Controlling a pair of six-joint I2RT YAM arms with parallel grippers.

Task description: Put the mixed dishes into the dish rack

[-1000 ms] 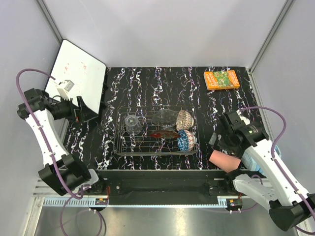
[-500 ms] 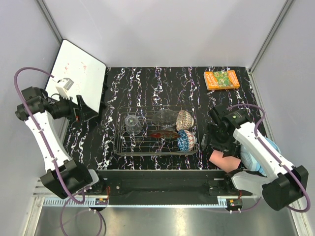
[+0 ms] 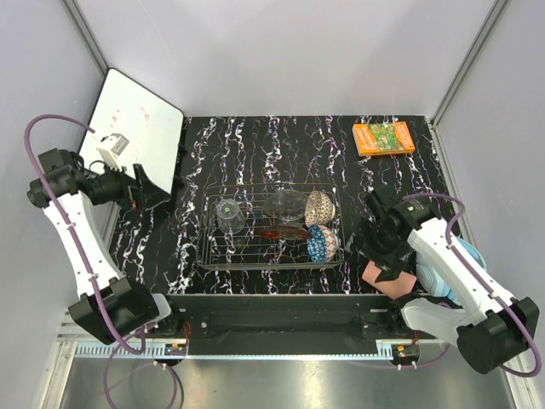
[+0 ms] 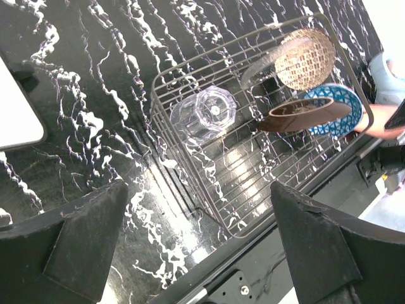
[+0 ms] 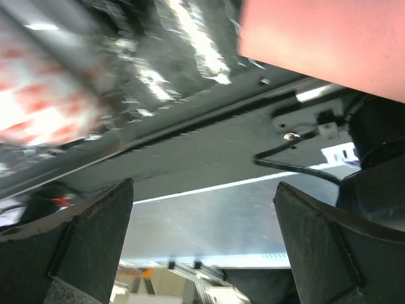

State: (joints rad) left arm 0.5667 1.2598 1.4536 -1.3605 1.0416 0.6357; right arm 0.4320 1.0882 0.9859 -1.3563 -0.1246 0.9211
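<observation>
The dish rack (image 3: pixel 272 254) lies mid-table. It holds the clear glass cup (image 3: pixel 229 213), clear glass bowl (image 3: pixel 283 204), beige-brown patterned bowl (image 3: pixel 318 207), red dish (image 3: pixel 285 232) and blue patterned bowl (image 3: pixel 323 243). The salmon-pink cup (image 3: pixel 389 279) lies on the table right of the rack, near the front edge. My right gripper (image 3: pixel 381 251) is open and empty just above the cup, which fills the top right of the right wrist view (image 5: pixel 329 38). My left gripper (image 3: pixel 152 192) is open and empty, left of the rack (image 4: pixel 190 171). The glass cup (image 4: pixel 204 115) also shows in the left wrist view.
An orange book (image 3: pixel 384 137) lies at the back right. A white board (image 3: pixel 136 128) leans at the back left. Light blue headphones (image 3: pixel 436 277) lie right of the pink cup, under my right arm. The table's front edge runs just below the rack and the cup.
My right arm has swung inward and turned its wrist, bringing the gripper close over the pink cup. The left arm has barely shifted. The dishes in the rack have not moved.
</observation>
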